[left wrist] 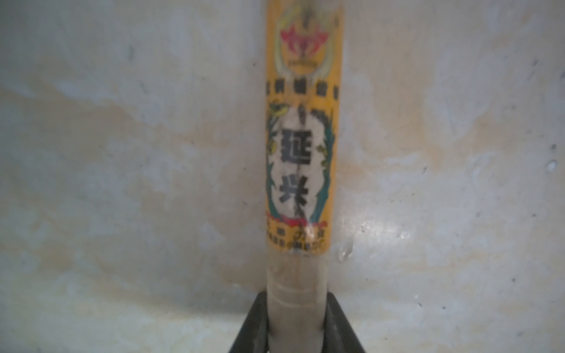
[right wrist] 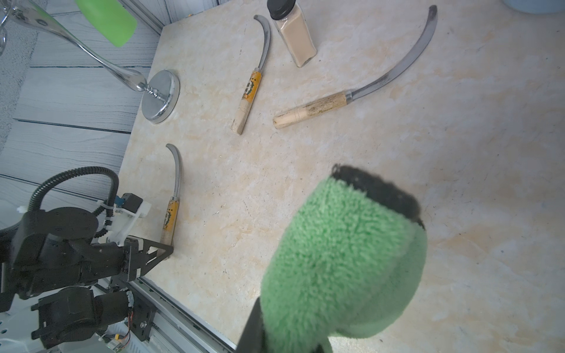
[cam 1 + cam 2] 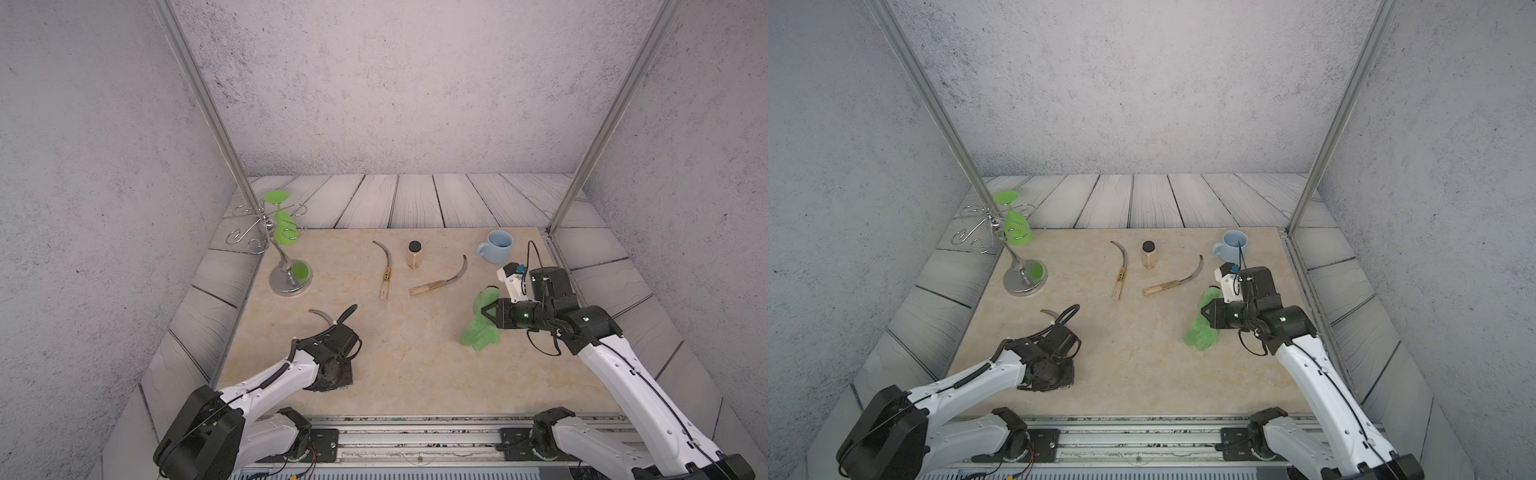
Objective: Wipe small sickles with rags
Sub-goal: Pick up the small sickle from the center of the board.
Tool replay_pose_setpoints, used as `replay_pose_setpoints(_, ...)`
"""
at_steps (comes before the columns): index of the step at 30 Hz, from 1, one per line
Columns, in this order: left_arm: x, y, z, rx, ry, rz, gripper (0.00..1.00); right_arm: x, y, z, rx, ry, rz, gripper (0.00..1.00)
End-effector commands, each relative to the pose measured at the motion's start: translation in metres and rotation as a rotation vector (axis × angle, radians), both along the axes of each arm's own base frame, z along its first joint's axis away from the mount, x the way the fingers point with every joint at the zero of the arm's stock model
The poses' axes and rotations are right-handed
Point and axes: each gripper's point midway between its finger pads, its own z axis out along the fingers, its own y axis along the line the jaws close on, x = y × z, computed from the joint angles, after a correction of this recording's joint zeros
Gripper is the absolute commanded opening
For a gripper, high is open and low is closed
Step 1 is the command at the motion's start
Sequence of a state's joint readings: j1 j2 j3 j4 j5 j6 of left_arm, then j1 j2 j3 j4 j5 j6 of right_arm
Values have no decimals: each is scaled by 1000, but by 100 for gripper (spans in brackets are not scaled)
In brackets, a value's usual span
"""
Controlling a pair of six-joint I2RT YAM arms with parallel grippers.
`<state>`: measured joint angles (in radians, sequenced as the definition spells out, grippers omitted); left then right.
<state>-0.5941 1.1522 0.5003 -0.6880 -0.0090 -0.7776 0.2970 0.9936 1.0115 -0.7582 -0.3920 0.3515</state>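
Note:
My left gripper [image 1: 295, 324] is shut on the bare wooden end of a small sickle's handle [image 1: 301, 152], which carries a yellow-and-black label. That sickle lies flat on the beige slab, and its curved blade [image 3: 322, 314] shows past my left wrist. Two more small sickles lie further back: a labelled one [image 3: 385, 278] and a plain-handled one [image 3: 436, 286]. Over the right of the slab my right gripper [image 2: 287, 336] is shut on the green fluffy rag [image 3: 478, 332], which hangs down in a bunch and hides its fingertips.
A chrome glass stand [image 3: 289, 278] with a green goblet [image 3: 282, 226] hanging on it stands at the back left. A spice jar [image 3: 414, 254] stands between the two far sickles. A blue mug [image 3: 496, 246] is at the back right. Metal posts rise at both back corners.

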Motion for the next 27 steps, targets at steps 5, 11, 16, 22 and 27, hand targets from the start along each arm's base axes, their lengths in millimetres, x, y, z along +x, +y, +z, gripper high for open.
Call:
replay_pose_setpoints(5, 3, 1, -2, -5, 1, -13, 0, 4, 3, 13, 25, -23, 5, 17)
replay_pose_setpoints(11, 17, -13, 17, -38, -45, -96, 0, 5, 3, 15, 31, -26, -4, 17)
replay_pose_setpoints(16, 19, -36, 35, -91, -74, -196, 0, 7, -2, 15, 8, -29, -25, 17)
replay_pose_setpoints(22, 10, -72, 54, -82, -110, -349, 0, 7, -5, 15, -6, -24, -40, 17)
replay_pose_setpoints(27, 0, -116, 70, -90, -164, -533, 0, 4, -17, 18, -52, -25, -84, 17)
